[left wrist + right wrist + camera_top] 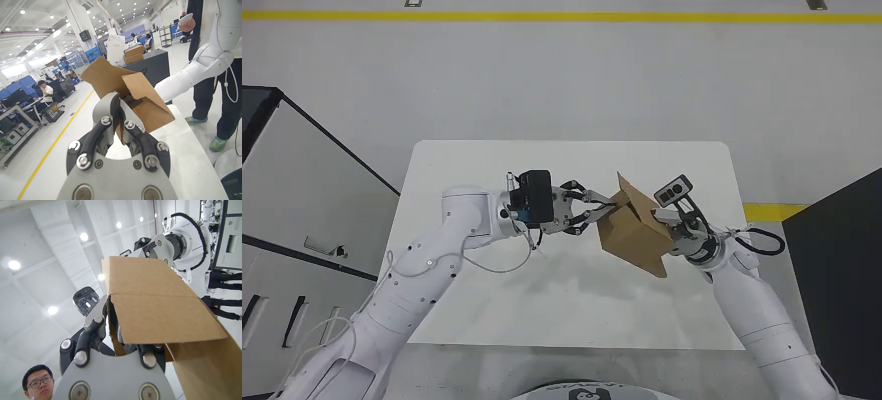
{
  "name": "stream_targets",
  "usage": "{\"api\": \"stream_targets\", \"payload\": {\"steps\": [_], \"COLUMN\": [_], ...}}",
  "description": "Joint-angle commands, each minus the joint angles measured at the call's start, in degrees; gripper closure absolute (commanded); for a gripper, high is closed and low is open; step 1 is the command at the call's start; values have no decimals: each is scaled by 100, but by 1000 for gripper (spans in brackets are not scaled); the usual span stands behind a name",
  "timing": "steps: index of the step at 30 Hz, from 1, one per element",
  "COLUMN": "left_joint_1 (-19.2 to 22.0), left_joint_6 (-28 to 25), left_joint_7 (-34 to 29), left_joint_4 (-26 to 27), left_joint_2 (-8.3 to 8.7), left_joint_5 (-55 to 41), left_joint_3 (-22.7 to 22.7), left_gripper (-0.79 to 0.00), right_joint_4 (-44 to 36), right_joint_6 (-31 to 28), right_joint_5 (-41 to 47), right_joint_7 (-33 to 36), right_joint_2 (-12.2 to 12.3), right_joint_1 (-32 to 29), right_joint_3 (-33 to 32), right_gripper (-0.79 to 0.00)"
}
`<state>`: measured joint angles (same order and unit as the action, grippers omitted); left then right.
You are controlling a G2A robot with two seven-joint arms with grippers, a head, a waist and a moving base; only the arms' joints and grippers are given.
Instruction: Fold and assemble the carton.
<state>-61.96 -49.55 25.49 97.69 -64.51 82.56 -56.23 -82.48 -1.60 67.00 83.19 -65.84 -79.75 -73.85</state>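
My left hand (pixel 120 112) and right hand (pixel 111 325) each pinch a wall of the brown corrugated cardboard carton (pixel 634 230) over the white desk (pixel 542 300), body opened out, end flaps (pixel 98 75) not yet folded.

so both arms are bent at the elbow and reach in toward each other, wrists nearly facing. left gripper (pixel 604 208) comes in level from its side, jaws pinched tight on a flap of the carton (pixel 634 232). right gripper (pixel 670 226) sits on the opposite side, angled upward, jaws clamped over a wall edge
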Motion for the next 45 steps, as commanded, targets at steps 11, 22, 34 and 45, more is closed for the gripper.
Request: {"api": "stream_targets", "payload": {"steps": [11, 22, 34, 45], "left_joint_1": [-29, -168, -107, 148], "left_joint_6": [144, 335, 201, -511], "left_joint_7": [-76, 17, -265, -32], "left_joint_4": [138, 525, 935, 1556], "left_joint_2": [37, 137, 197, 384], "left_joint_5": [180, 905, 1365, 2653], "left_joint_3": [-200, -517, -655, -785], "left_gripper": [0, 0, 0, 0], "right_joint_4": [12, 80, 127, 322], "right_joint_6": [87, 203, 294, 296], "right_joint_5": [115, 276, 149, 144], "right_joint_7": [-16, -19, -185, 5], "right_joint_2": [-24, -48, -64, -123], "right_joint_1": [-27, -41, 17, 203], "right_joint_3": [-11, -6, 75, 256], "right_gripper": [0, 0, 0, 0]}}
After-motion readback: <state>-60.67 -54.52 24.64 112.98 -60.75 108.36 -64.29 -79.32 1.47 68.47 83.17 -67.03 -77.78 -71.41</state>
